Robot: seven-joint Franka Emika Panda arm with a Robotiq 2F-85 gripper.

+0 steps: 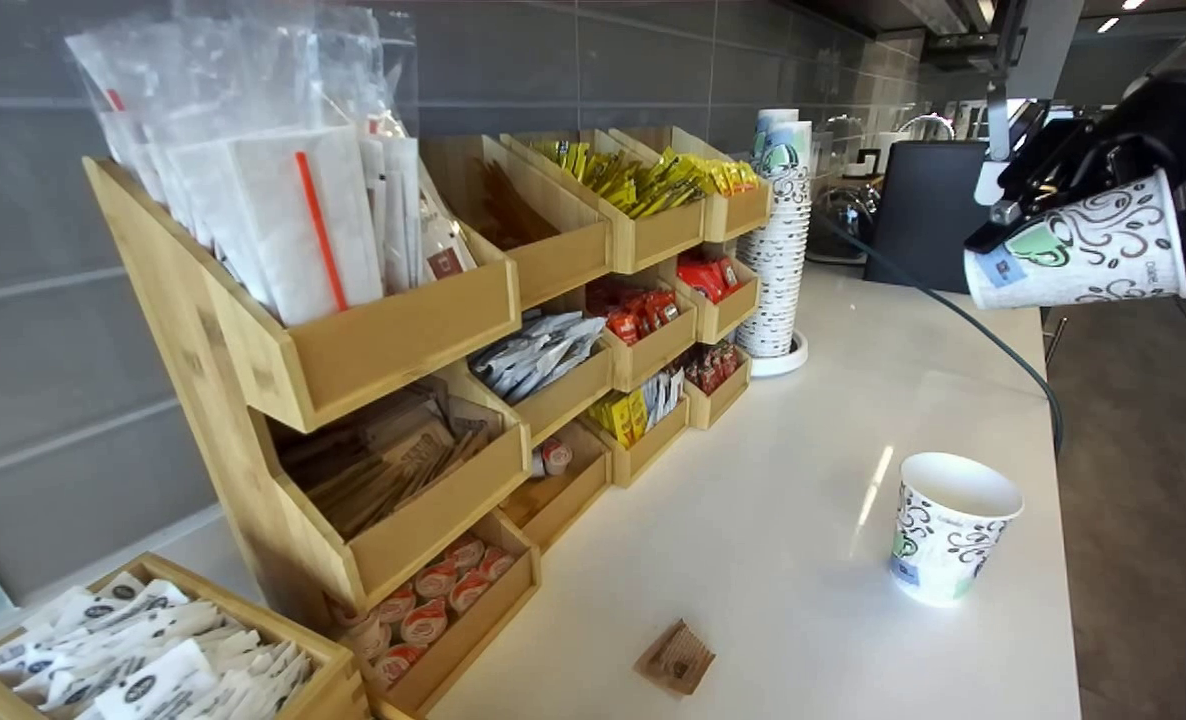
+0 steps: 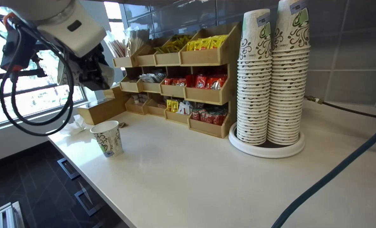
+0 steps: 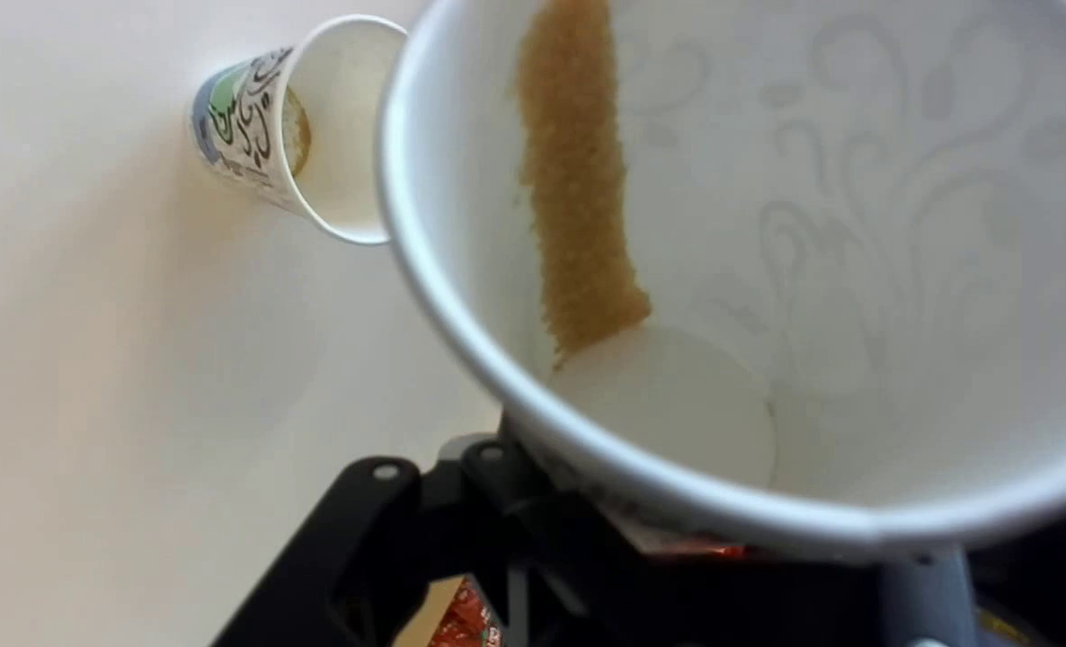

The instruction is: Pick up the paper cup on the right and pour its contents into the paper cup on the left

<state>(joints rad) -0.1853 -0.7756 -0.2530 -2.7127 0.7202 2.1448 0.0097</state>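
"White counter (image 3: 137,386) below. What's nearest in the wrist view?"
"The tipped cup (image 3: 821,234), filling the right, with the gripper (image 1: 1013,222) closed round its sides."
"Why nearly on its side?"
"To pour, I'd judge. Brown grains (image 3: 578,180) lie along its wall, running to the frame's top."
"And farther off?"
"The standing cup (image 3: 268,121), upper left, upright on the counter to catch them, presumably; a brown patch (image 3: 297,133) shows inside."
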